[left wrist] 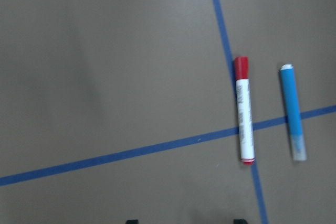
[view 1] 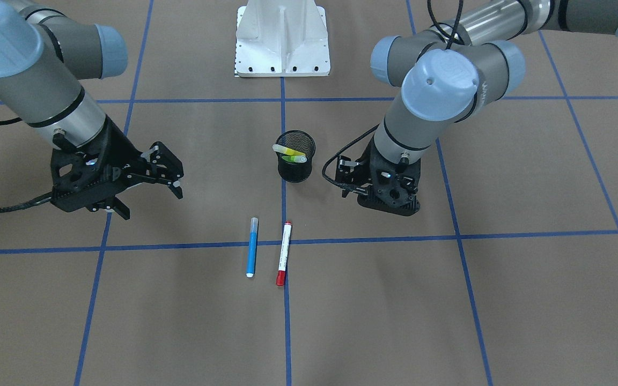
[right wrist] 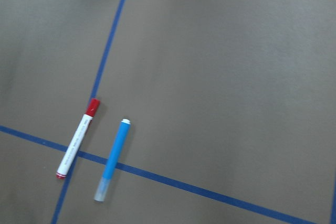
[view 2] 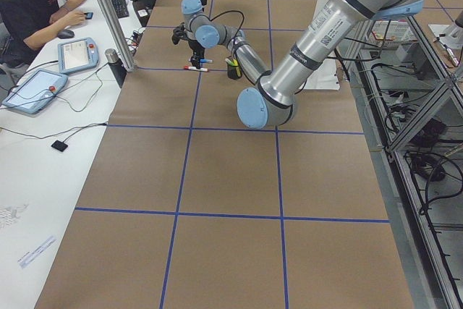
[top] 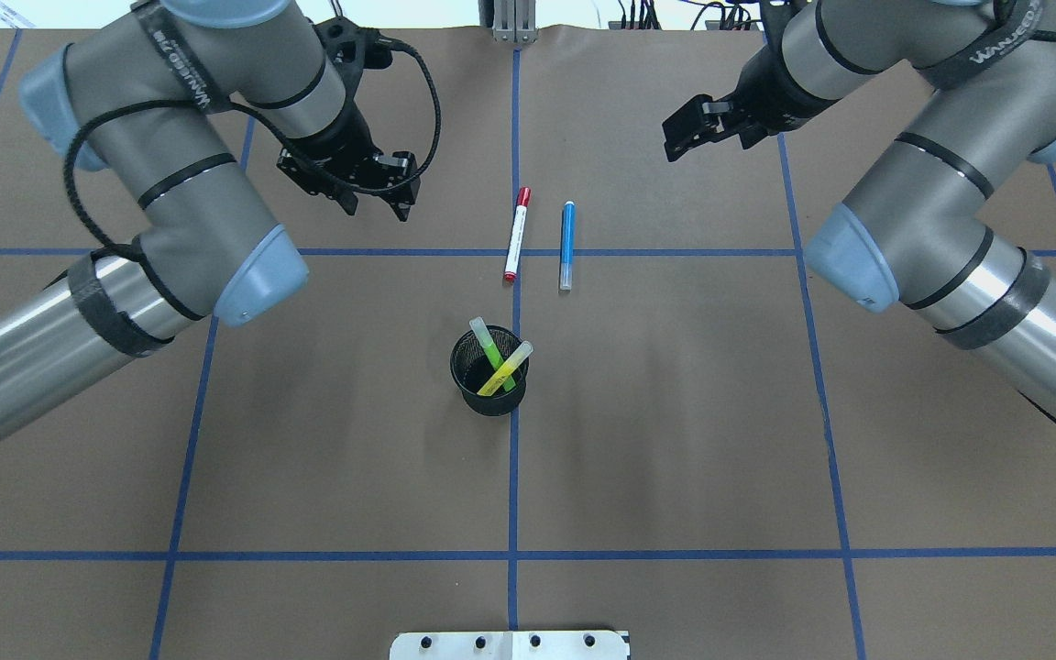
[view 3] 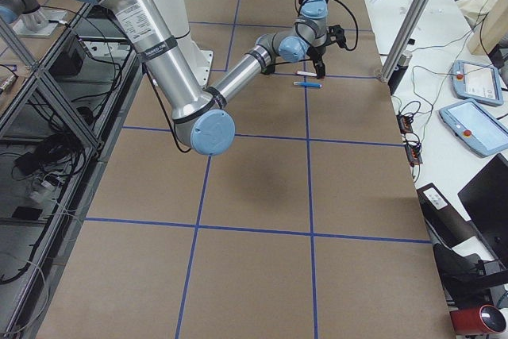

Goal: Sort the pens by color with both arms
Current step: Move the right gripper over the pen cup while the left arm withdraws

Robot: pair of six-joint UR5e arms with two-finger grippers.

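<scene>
The blue pen (top: 566,245) and red-capped pen (top: 516,235) lie flat, side by side but apart, between our two grippers. The red-capped one is toward the left gripper (top: 377,206), the blue toward the right gripper (view 1: 152,202). Both are slim and round, so we expect them to roll if nudged. The green pen (top: 489,348) and yellow pen (top: 505,368) stand crossed in the cup (top: 482,403), base-side of both grippers. Both jaws are apart and empty. We judge two pens are left to sort, so next the right gripper must move in toward the middle while the left one moves away.
</scene>
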